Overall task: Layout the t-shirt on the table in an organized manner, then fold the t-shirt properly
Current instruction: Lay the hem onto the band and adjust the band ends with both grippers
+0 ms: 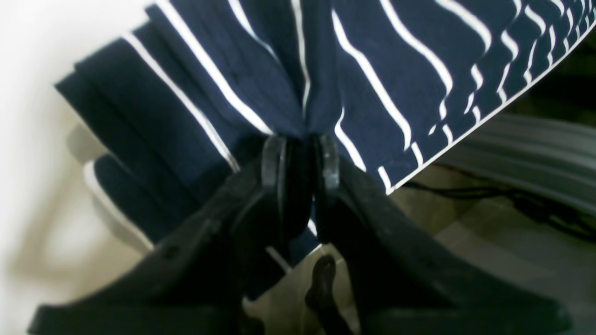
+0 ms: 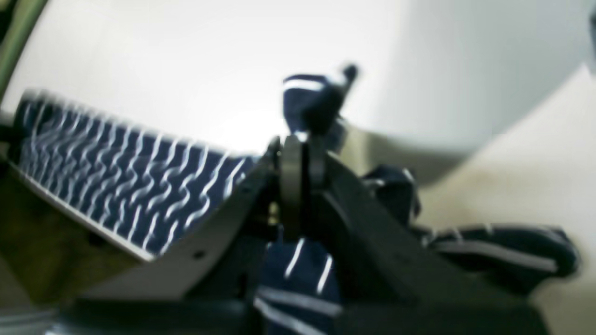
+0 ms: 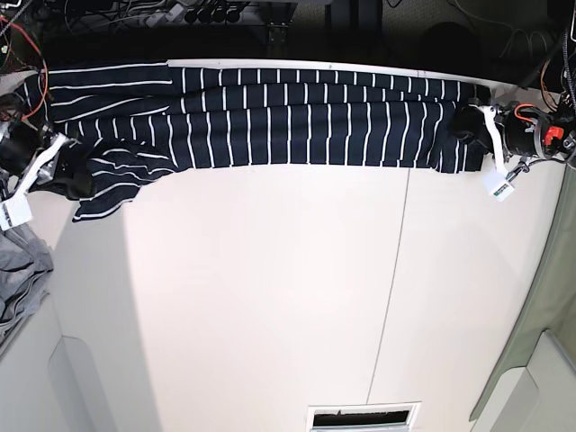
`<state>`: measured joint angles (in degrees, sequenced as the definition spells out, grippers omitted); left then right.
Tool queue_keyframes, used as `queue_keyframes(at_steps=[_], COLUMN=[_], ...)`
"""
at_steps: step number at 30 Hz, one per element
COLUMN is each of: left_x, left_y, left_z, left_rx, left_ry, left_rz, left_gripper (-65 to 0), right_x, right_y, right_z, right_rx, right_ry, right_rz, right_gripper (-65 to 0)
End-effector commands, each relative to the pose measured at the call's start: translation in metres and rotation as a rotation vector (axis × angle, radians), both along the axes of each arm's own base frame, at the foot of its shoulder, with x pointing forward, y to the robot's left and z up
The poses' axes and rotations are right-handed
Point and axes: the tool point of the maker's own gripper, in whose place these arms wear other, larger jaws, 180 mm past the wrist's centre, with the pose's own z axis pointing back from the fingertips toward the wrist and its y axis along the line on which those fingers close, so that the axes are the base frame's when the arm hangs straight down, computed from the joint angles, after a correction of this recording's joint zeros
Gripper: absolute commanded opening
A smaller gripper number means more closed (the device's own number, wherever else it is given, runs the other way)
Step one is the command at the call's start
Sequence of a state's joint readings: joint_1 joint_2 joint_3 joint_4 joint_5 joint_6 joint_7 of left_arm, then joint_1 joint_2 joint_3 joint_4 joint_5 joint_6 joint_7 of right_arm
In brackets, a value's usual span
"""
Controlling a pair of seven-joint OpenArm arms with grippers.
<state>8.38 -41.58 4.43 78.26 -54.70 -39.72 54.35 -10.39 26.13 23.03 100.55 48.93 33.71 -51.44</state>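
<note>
The navy t-shirt with thin white stripes lies stretched in a long band along the far edge of the white table. My left gripper is at the band's right end. In the left wrist view its jaws are shut on a gathered pinch of striped t-shirt fabric. My right gripper sits at the rumpled left end. In the blurred right wrist view the right gripper is shut, with a tuft of the t-shirt poking past the tips.
A plain grey garment hangs at the table's left edge. A thin dark seam runs across the tabletop. A slotted vent sits at the near edge. Cables and dark gear crowd behind the far edge.
</note>
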Motion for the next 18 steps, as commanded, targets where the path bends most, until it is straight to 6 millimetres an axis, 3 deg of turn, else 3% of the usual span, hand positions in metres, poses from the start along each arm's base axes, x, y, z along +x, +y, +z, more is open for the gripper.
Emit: queue_keyframes(at_steps=[1, 7, 12, 18], left_x=[0.01, 0.01, 0.01, 0.008], left_y=[0.005, 0.005, 0.004, 0.004], left_z=[0.01, 0.01, 0.01, 0.009], left_rx=[0.0, -0.002, -0.009, -0.007], left_ry=[-0.035, -0.034, -0.035, -0.027], left_rz=[0.003, 0.003, 0.006, 0.004], left_gripper=[-52.7, -52.6, -51.9, -39.6], right_x=[-0.006, -0.058, -0.083, -0.101], right_y=[0.004, 0.01, 0.013, 0.008], right_z=[0.011, -0.019, -0.037, -0.049], right_rx=[-0.003, -0.033, -0.027, -0.065], right_ry=[-0.032, 0.088, 0.16, 0.205], right_rz=[0.027, 0.04, 0.024, 0.008], right_gripper=[-65.0, -65.0, -65.0, -37.1])
